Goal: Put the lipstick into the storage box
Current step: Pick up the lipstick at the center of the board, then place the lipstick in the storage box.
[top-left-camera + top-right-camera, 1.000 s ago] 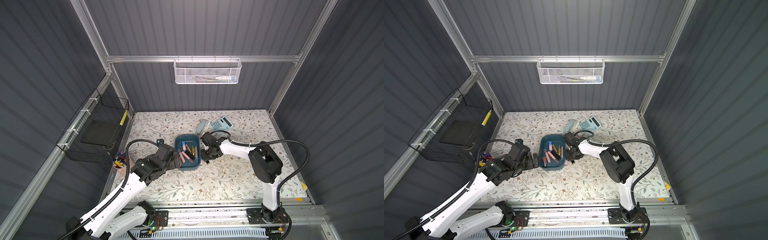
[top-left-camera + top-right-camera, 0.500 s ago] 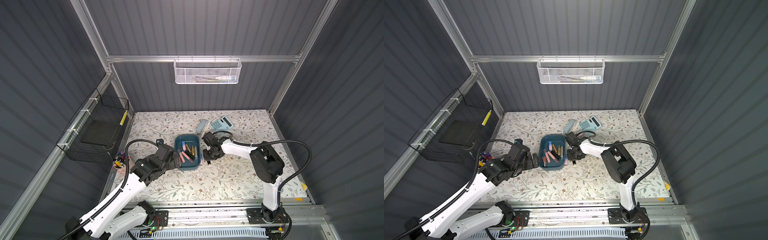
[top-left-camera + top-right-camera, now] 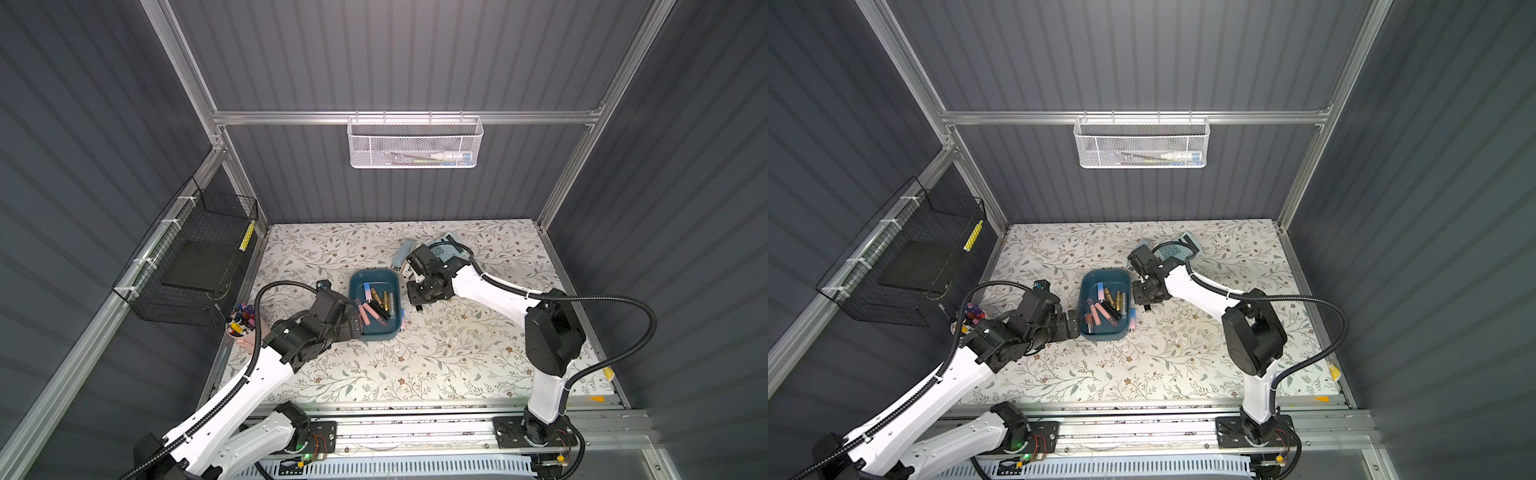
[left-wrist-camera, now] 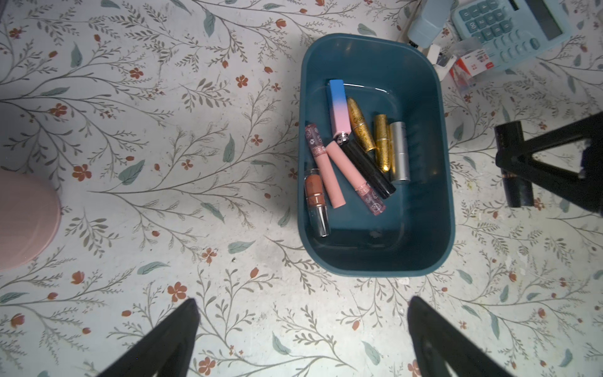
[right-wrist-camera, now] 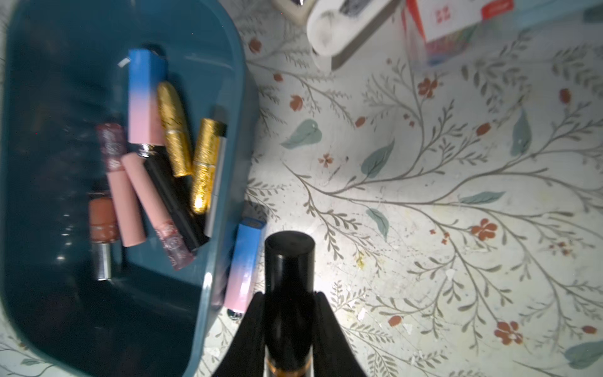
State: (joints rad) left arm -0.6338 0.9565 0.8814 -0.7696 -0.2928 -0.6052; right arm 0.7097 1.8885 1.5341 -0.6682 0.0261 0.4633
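As it sits, storage box (image 4: 375, 261) holds lipsticks (image 4: 350, 173).

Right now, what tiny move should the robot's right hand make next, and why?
Probably swing sideways over the rim of the teal plastic storage box: the right hand is shut on a black cylindrical lipstick that is beside the box, not over it.

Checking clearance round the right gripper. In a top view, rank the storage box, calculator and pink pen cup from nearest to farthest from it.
1. storage box, just beside the right gripper and its black lipstick.
2. calculator, behind it, toward the back.
3. pink pen cup, far off on the left side.
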